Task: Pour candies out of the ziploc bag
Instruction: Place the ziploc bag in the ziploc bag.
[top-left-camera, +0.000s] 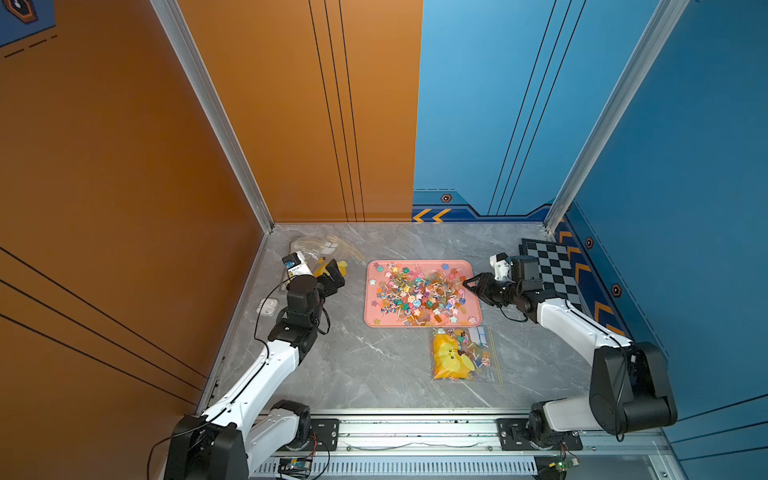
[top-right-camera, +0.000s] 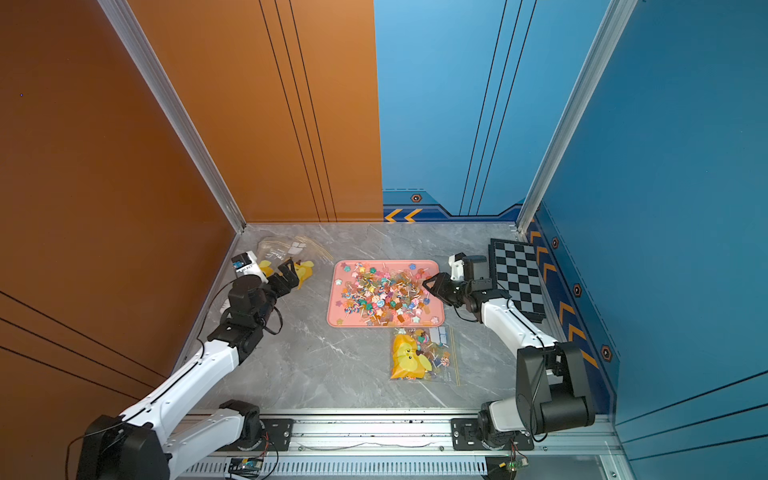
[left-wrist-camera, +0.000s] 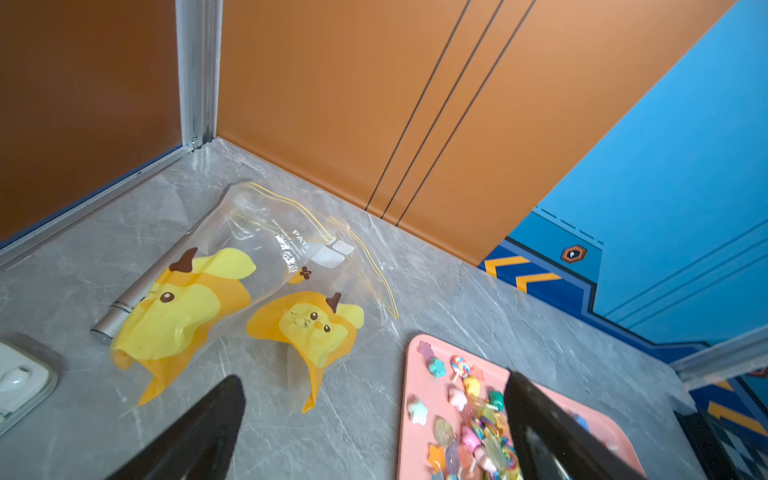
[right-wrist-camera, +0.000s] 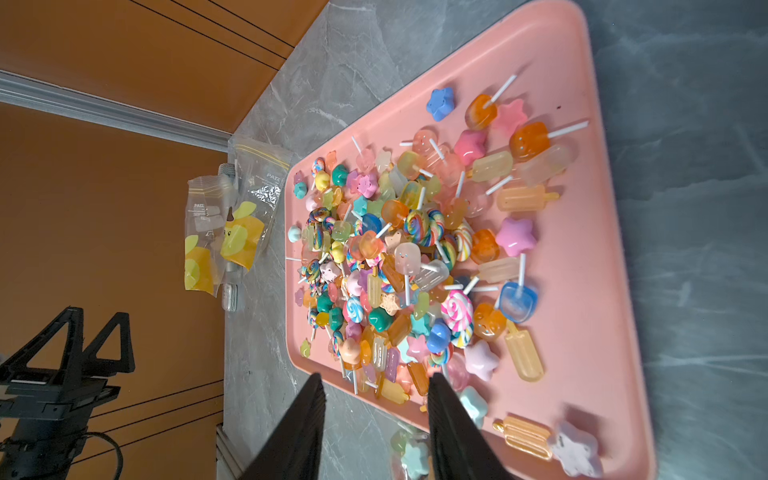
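Listing outward from the left gripper: fingers spread wide with nothing between them, poised over the table near the far left corner.
- Just beyond it: two empty bags with a yellow-character print, lying flat and partly over a silver tube.
- Entry, right gripper: fingers partly parted and holding nothing, tips at the right-hand rim of the pink tray.
- Tray contents: loose candies, heaped across the middle.
- Entry, ziploc bag, full. It lies flat on the table just on the near side of the tray, toward the tray's right end, and shows in both top views. Its long axis runs left-to-right, and the zip end appears to point to the right.
- Bearing: from the right gripper the bag lies back toward the robot's base, near. From the left gripper it lies across the table, well apart. The right arm is judged the nearer one. A grip on the bag's closed left end would let the mouth tip over the tray.
- Entry, checkered board: far right, not involved.
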